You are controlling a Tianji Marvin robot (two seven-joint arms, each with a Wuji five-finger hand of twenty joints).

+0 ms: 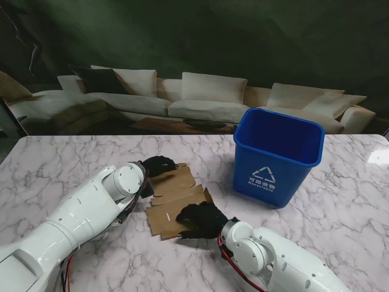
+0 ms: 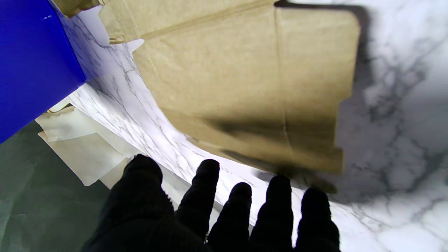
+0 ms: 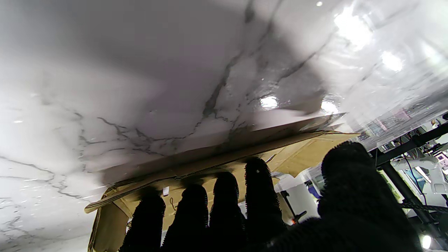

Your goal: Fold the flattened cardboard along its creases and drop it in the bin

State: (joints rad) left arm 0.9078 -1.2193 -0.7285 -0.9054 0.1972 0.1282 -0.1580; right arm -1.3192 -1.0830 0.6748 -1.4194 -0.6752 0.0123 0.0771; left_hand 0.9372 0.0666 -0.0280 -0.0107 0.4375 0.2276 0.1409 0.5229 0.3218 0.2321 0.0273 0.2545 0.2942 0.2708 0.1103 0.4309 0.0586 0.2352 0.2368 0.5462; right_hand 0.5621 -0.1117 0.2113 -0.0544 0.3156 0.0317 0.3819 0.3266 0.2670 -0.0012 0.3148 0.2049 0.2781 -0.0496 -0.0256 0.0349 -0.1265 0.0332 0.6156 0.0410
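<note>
A white marble table (image 1: pixel 340 201) veined in grey fills the stand view; behind it a pale sofa (image 1: pixel 206 97) with cushions is set against a dark wall. The cardboard (image 1: pixel 176 198) lies near the table's middle, left of the blue bin (image 1: pixel 276 155) and just apart from it; the sheet is seen partly raised rather than flat, its creases visible in the left wrist view. The left hand (image 1: pixel 159 165) is laid at the cardboard's far left corner; its fingers (image 2: pixel 278 206) are spread at the panel's edge, and nothing is pinched. The right hand (image 1: pixel 200 220) is pressed on the sheet's near edge; in its wrist view the fingers (image 3: pixel 257 196) are spread against the cardboard, and a true grasp cannot be confirmed. The sheet's near edge is covered by that hand, and its underside is hidden; the bin's inside is lost in shadow. A white recycling triangle with small characters, too small to be read, is printed on the bin's front; a small white label on the cardboard is illegible.
</note>
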